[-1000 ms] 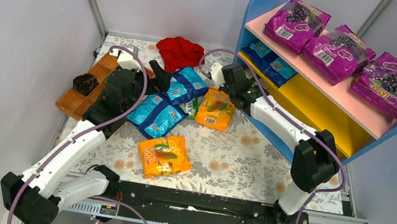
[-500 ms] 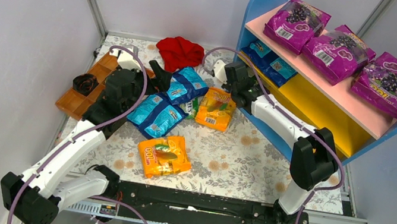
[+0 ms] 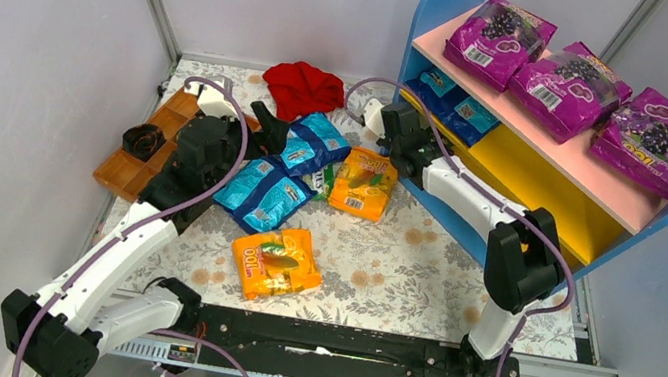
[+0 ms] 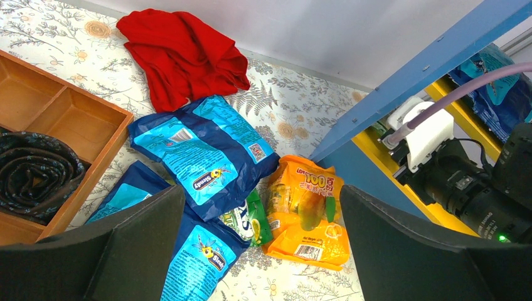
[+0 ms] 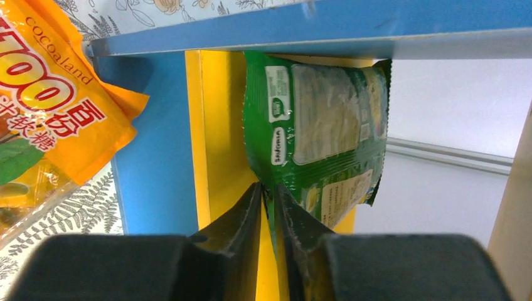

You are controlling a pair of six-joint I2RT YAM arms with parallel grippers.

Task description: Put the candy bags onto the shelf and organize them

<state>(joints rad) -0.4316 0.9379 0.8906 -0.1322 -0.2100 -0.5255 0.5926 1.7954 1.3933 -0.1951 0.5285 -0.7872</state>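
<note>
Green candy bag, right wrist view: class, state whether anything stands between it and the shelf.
Nothing visible does. The right gripper pinches the green candy bag by one edge, and it already sits inside the shelf against a yellow board.

Bright, even light fills the top view, seemingly from overhead, and the shadows are soft and faint. White glare streaks the magenta bags [image 3: 569,84]. In the wrist views the left gripper [image 4: 262,188] and right gripper [image 5: 268,188] loom dark and blurred along the bottom edge. The green candy bag [image 5: 320,144] carries a dull sheen, and its print is slightly soft.
</note>
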